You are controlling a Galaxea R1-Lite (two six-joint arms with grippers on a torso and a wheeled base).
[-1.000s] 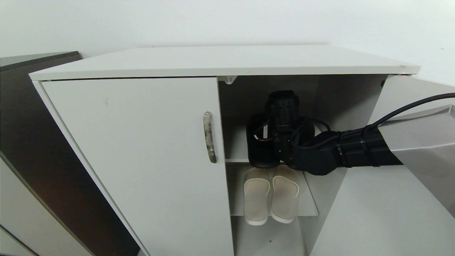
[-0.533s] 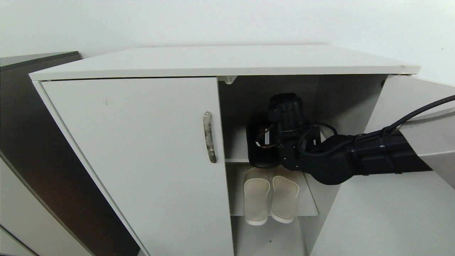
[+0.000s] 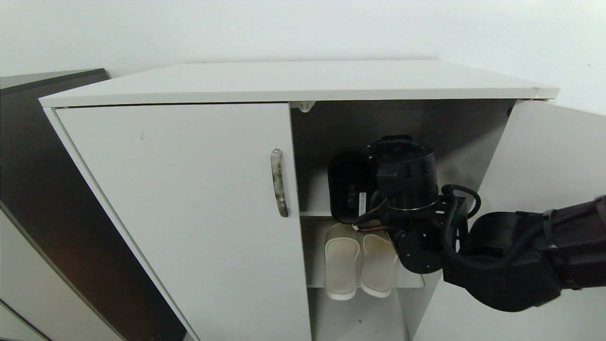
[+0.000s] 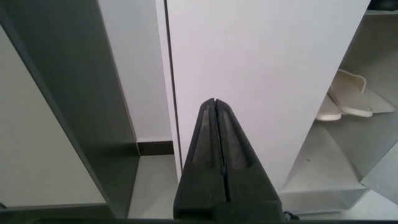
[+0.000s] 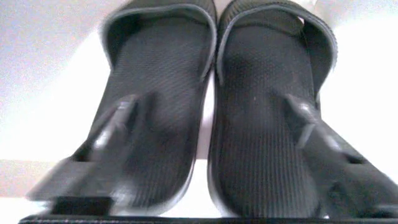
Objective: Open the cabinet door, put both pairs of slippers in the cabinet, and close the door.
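Black slippers (image 5: 155,112) on the upper shelf (image 3: 312,213) of the cabinet (image 3: 293,80), side by side, long axis running front to back, straps deep inside and heels at the shelf's front edge. Directly in front of them, right gripper (image 5: 211,104) spread wide and holding nothing, one finger over each sole. Cannot tell whether the fingers touch the soles or hover just above, blurred as they are in the right wrist view.

White slippers (image 3: 342,265) one level down on the middle shelf (image 3: 412,280), also lengthwise front to back, heels reaching the front edge.

Judging from both pairs lying inside: only the closing left to do. Turns on this: open right door (image 3: 544,166) swung wide, lying to the right of the right arm (image 3: 497,255), which crosses the opening. Looks to call first for a straight pull back along the slippers' long axis, clear of the heels and the shelf edge, before any push on the door. Right arm by far the nearer.

Left gripper (image 4: 214,104) closed with nothing between its fingers, low before the closed left door (image 3: 180,199), well apart from the open one.

Hidden or cut off: in the head view, the right black slipper and the right gripper's fingers, behind the wrist. Open door cut by the picture's right edge, no handle to be made out on it, unlike the metal handle (image 3: 279,182) on the left door.
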